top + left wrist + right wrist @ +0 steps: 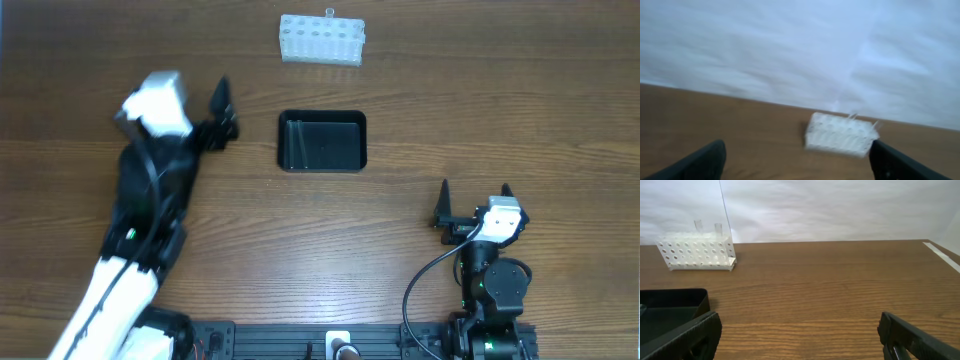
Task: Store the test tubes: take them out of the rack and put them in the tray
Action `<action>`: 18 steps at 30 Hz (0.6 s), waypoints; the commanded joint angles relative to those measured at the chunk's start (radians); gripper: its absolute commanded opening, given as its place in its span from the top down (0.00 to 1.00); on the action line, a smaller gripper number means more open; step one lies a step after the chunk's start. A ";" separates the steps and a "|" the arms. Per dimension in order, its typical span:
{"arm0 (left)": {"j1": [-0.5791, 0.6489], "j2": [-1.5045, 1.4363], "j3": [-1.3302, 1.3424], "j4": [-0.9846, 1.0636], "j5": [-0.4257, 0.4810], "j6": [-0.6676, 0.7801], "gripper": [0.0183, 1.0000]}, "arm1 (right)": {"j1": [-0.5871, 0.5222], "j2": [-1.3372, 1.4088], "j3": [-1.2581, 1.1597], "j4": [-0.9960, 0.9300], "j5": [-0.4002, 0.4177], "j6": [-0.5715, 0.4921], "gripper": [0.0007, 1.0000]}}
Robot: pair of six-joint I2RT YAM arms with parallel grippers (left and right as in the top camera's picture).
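At the top centre of the overhead frame the white rack (321, 40) is standing, with the black tray (285, 141) lying just below it near the middle. The left gripper (224, 113) is hovering just left of the tray, while the right gripper (474, 190) is hanging in the lower right, well apart from both. In the right wrist view that claw's fingers (690, 335) are standing spread wide, and the rack is holding two upright test tubes (718, 228) beyond the tray's rim. In the left wrist view the claw is likewise spread with nothing in it and facing the rack. The picture is smeared, so the thin slivers above the rack are probably tube tips. The left arm seems to be lining up its reach. It should be centring one tube between the fingers, pinching gently near the top, and lifting straight up so the rack is not dragged.
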 commanded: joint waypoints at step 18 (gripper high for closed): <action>0.137 -0.727 -0.550 -0.045 0.193 0.079 0.00 | -0.007 -0.010 -0.006 -0.004 -0.008 0.006 0.01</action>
